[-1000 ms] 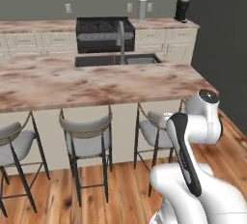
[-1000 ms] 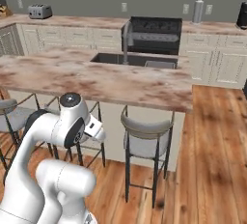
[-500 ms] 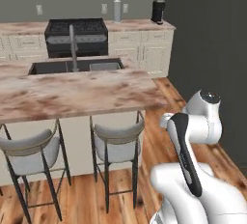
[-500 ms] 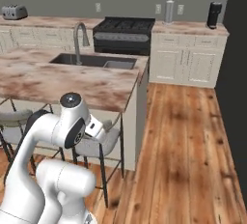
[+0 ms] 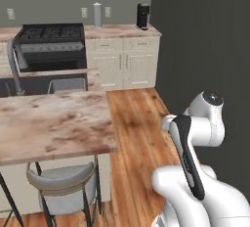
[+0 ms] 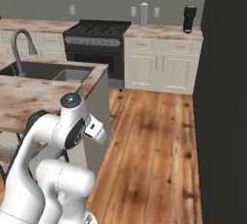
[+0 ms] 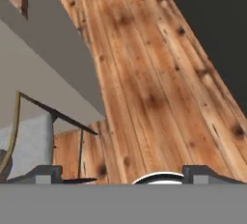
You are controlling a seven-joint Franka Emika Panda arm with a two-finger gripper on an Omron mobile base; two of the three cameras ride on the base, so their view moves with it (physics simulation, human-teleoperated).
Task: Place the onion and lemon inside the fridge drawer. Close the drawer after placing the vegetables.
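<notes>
The onion, the lemon and the fridge drawer are out of view. My gripper [image 7: 124, 174] points down at the wooden floor [image 7: 159, 88], its two dark fingertips [image 7: 47, 172] set wide apart. It is open and nothing lies between the fingers. From the right base view the hand [image 6: 94, 131] sits tucked close to the folded white arm, beside the end of the kitchen island [image 6: 29, 97].
The island counter [image 5: 53, 123] with a sink [image 6: 48, 71] lies to the left, with a grey stool [image 5: 63, 184] under it. A black stove [image 5: 49, 45] and white cabinets [image 5: 124, 62] line the back wall. A tall dark grey wall [image 5: 205, 35] stands at the right. Open floor [image 6: 154, 141] runs between.
The base has moved to the right, so the whole scene slid left: the island and stools moved off to the left and the dark wall came in. The arm keeps its folded pose.
</notes>
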